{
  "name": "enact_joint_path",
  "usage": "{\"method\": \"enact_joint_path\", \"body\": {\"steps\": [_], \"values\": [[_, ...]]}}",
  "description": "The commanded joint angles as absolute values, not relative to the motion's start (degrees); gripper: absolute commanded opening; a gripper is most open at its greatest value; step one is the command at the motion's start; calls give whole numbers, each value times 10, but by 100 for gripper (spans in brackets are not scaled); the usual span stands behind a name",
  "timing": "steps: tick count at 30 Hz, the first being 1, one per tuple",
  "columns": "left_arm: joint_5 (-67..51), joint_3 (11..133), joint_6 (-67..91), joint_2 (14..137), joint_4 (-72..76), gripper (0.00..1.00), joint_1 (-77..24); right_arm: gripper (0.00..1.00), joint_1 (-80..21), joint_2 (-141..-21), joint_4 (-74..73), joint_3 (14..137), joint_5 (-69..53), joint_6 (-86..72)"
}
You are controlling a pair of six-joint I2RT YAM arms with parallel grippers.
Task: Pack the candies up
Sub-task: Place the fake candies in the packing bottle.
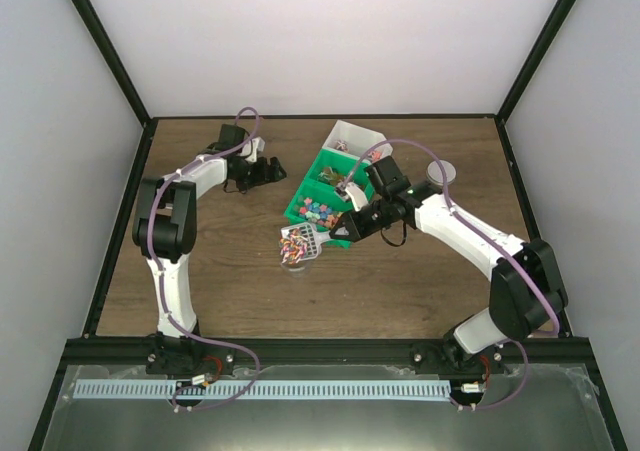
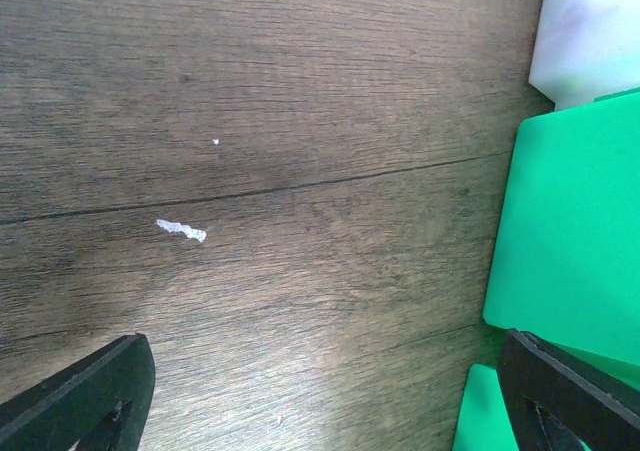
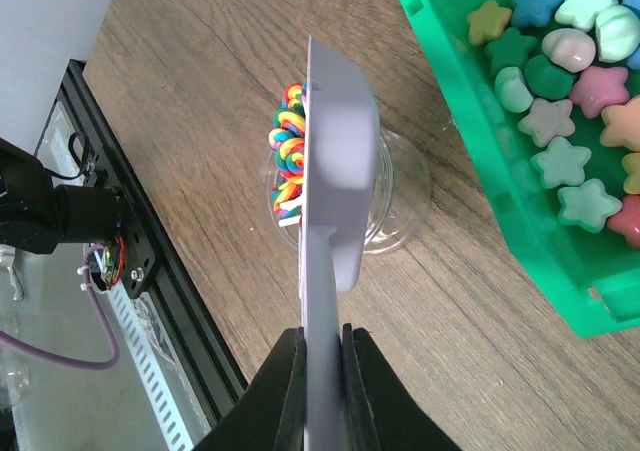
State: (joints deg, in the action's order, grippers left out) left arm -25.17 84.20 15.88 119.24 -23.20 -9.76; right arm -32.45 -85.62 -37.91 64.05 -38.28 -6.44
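Two fingers of R gripper (image 3: pixel 322 346) pinch grey scoop (image 3: pixel 335 171) by its handle; scoop tipped on edge, striped candies (image 3: pixel 288 141) against it, over clear cup (image 3: pixel 400 206), beside green bin (image 3: pixel 465 101) w/ star sweets (image 3: pixel 575 156). L gripper (image 2: pixel 325 401) spread wide above table (image 2: pixel 300 121).

The left arm (image 1: pixel 170 231) rises from its base at the near edge of the tabletop (image 1: pixel 400 286), folds sharply at the elbow and reaches toward the far edge, left of centre. The left gripper (image 1: pixel 262 174) hangs low over the tabletop, its fingers (image 2: pixel 90 396) spread wide with nothing between them. The right arm (image 1: pixel 470 236) stretches from the near right corner toward the tabletop's centre, wrist angled down. The right gripper (image 1: pixel 345 226) has its fingers (image 3: pixel 283 391) pinched tight on the flat handle of the grey scoop (image 3: pixel 335 191).
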Motion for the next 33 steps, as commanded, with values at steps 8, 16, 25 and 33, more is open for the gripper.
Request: {"method": "enact_joint_path", "body": {"steps": [8, 16, 25, 33], "values": [[-265, 852, 155, 1214, -227, 96, -94, 1, -331, -821, -379, 648, -387, -65], [-263, 857, 155, 1215, -230, 96, -94, 1, -330, -813, -385, 649, -373, -63], [-262, 859, 153, 1219, -235, 96, -94, 1, -329, -809, -412, 656, -351, -47], [-267, 863, 157, 1224, -232, 96, -94, 1, -329, -802, -434, 676, -334, -41]]}}
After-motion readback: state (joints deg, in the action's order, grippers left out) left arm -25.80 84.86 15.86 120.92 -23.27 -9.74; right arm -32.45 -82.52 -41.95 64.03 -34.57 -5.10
